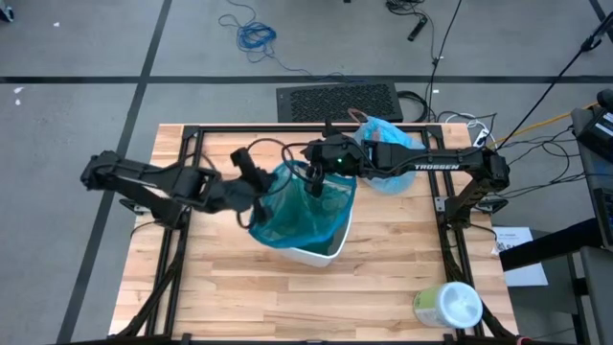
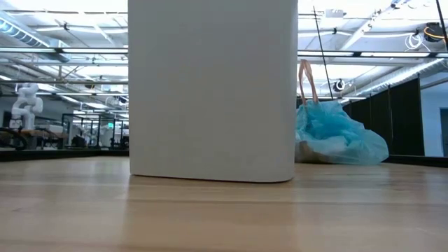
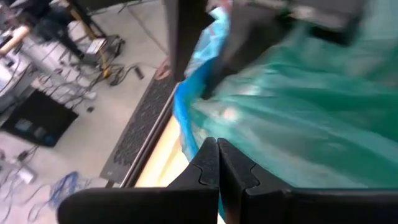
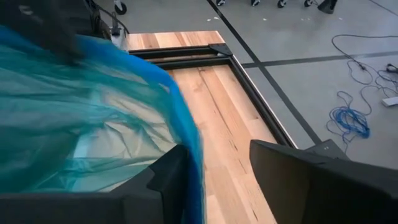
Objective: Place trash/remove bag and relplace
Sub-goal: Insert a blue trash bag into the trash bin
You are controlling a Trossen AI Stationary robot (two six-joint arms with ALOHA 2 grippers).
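The closed left tool [image 1: 257, 182] pinches the teal-green plastic bag [image 1: 302, 216] at the white bin's [image 1: 321, 254] left rim; the half-open right tool [image 1: 314, 177] straddles the bag's far edge.

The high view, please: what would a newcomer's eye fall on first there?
Probably the teal-green bag stretched over the white bin at mid-table, with both grippers at its rim: the left gripper shut on the left edge, the right gripper at the far edge. Next, the crumpled light-blue bag by the far edge, and the wipes tub standing near the right corner.
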